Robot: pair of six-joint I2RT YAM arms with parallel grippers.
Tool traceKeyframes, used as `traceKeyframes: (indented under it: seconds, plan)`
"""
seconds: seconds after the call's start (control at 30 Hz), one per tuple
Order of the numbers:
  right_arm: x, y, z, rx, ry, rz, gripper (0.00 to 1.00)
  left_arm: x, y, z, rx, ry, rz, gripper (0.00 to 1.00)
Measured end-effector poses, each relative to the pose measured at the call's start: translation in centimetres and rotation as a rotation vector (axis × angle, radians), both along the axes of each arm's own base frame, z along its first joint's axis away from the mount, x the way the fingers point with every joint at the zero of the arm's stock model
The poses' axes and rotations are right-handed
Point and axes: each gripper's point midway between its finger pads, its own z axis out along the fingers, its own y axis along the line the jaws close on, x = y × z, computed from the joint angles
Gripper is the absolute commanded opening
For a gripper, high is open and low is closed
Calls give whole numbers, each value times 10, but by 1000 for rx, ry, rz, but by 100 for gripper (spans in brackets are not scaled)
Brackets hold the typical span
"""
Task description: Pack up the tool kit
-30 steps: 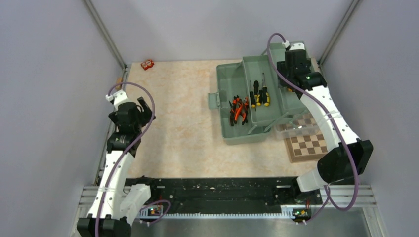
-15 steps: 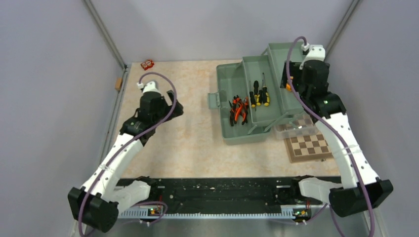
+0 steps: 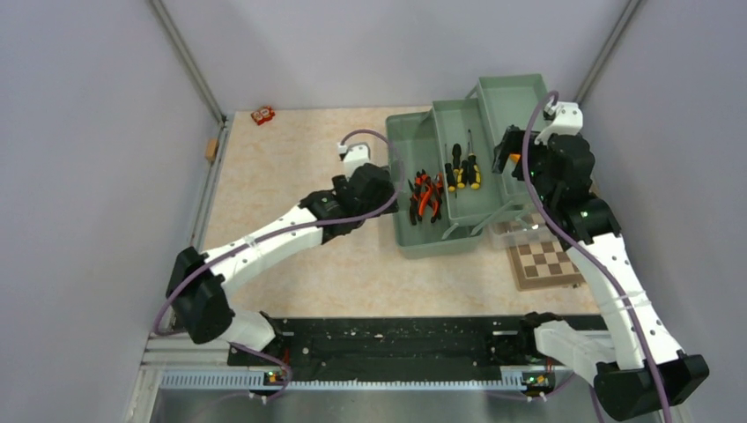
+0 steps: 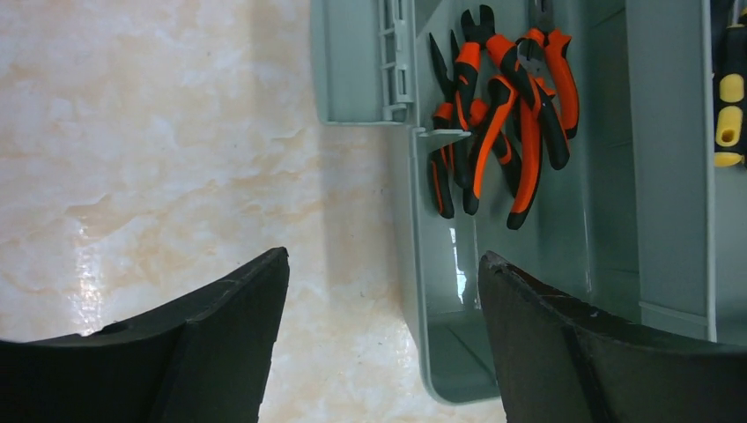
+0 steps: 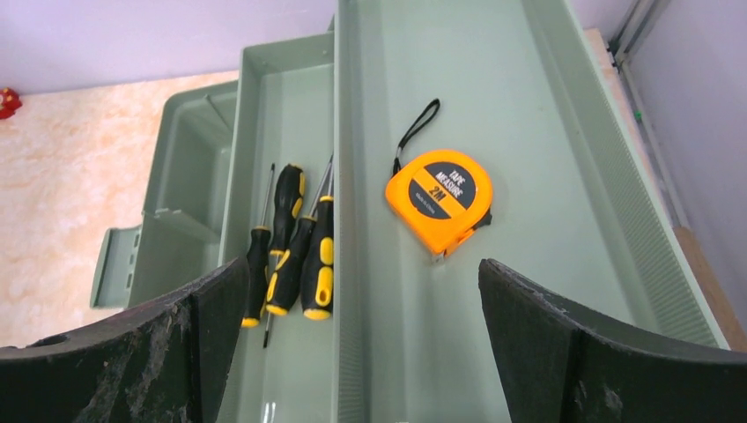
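Beige and marbled, the bench [image 3: 299, 176] runs under our left hand [image 4: 384, 254], whose black fingers are spread wide and hold nothing. In the wrist view, the left wall of the sage-green toolbox [image 4: 421, 291] runs between those fingers. It is smooth moulded plastic with a latch on its outer side. The orange-black pliers [image 4: 498, 115] lie just beyond the hand in a tangled heap on the box's floor, apart from the fingers. To their right the inner tray [image 5: 282, 106], a long shallow trough, sits across the box. It carries the yellow-black screwdrivers [image 5: 295, 242] side by side, handles toward the near end. A second tray [image 5: 528, 106] of the same green adjoins it. The tape measure [image 5: 439, 198], a rounded orange case with a black label and wrist loop, lies alone on its floor. Our right hand [image 5: 361, 264] hovers above the wall between the two trays, fingers wide apart and empty, with the tape measure beyond them. The brown-and-cream chessboard [image 3: 546, 260] lies just beside the box's near right corner.
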Motion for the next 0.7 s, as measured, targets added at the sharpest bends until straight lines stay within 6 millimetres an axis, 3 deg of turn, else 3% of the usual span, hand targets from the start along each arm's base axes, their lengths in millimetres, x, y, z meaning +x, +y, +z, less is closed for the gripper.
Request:
traceKeyframes:
  seconds: [0.27,0.47,0.53,0.7]
  plan:
    - [-11,-2,15,20,-66,4,99,11,-47,-39,111,38,-10,64]
    - [-15,-4,24,28,-107,-2,99,5,-46,-78,197,108,3,48]
    - [-14,-4,23,29,-110,-3,99,5,-45,-84,205,121,13,41]
    - [-13,-3,20,27,-102,-2,99,8,-47,-87,205,119,41,13]
